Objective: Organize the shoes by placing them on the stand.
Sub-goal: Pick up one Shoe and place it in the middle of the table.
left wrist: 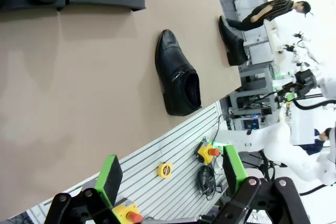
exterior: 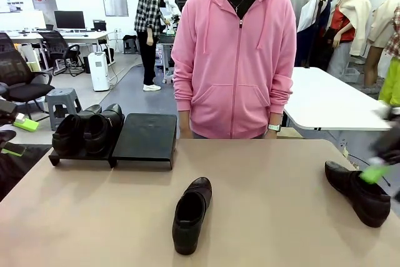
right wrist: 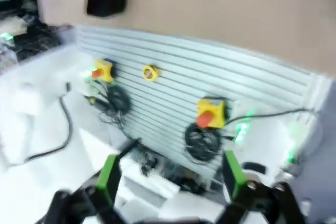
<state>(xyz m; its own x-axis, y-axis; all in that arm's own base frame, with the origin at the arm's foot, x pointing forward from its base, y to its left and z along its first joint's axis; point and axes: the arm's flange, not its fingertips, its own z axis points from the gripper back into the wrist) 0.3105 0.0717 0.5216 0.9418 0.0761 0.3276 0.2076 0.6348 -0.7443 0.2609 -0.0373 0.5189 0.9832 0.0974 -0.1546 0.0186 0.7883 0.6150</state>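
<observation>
Currently, the stand (exterior: 147, 139) sits at the middle left of the front view, on the far part of the desk (exterior: 281, 229). Its left panel carries two shoes (exterior: 87, 132) side by side. A third shoe (exterior: 192, 214) lies flat on the desk at lower centre, well apart from the stand, toe toward the far side. A fourth shoe (exterior: 357, 193) lies at the right edge of the frame.

The right end effector (exterior: 375, 173) appears blurred well above the fourth shoe, not touching it. In the right wrist view its jaws stand wide apart with nothing between them.

The left end effector (exterior: 19, 137) is at the left edge, near the stand. In the left wrist view it is spread and grips nothing.

A person (exterior: 234, 60) in a pink hoodie stands at the far side of the desk.
</observation>
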